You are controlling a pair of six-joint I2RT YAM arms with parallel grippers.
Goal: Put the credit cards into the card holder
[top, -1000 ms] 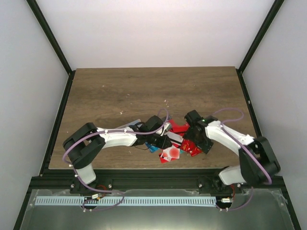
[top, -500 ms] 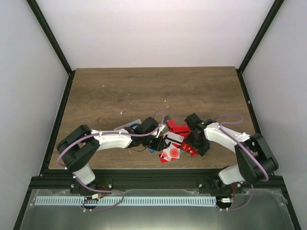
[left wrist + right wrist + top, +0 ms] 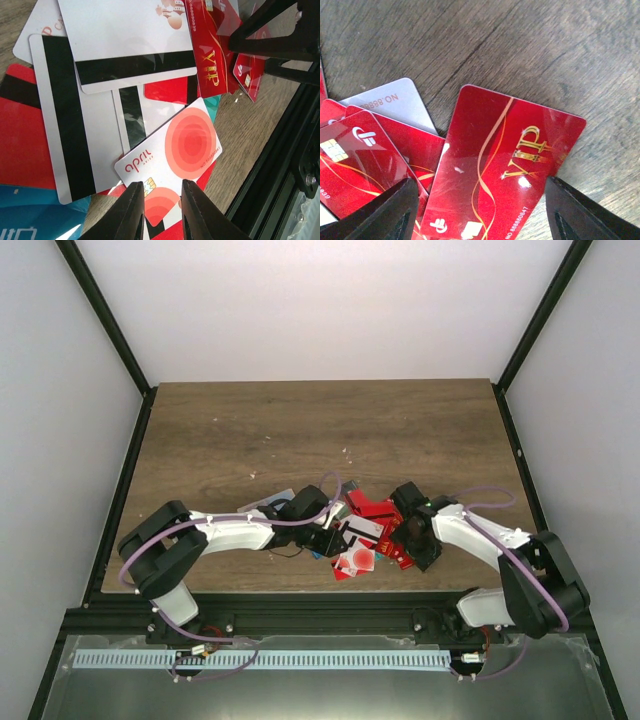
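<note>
The credit cards (image 3: 365, 533) lie in a heap near the table's front edge: red, white with black stripes, some teal. My left gripper (image 3: 333, 541) is low over the heap's left side. In the left wrist view it (image 3: 162, 212) is open with a narrow gap, its tips astride the corner of a white card with red circles (image 3: 175, 150). My right gripper (image 3: 409, 540) is on the heap's right side. In the right wrist view it (image 3: 482, 215) is wide open above a red VIP card (image 3: 510, 165). The card holder shows partly under my left arm in the top view.
The black frame rail (image 3: 320, 598) runs just in front of the heap. The pale bluish card (image 3: 272, 502) holder lies partly under the left arm. The right gripper's black fingers (image 3: 270, 35) show in the left wrist view, close over the red cards.
The left arm has shifted slightly left and its gripper is still over the heap's left side. The right gripper has shifted slightly toward the front. The cards have hardly moved.
</note>
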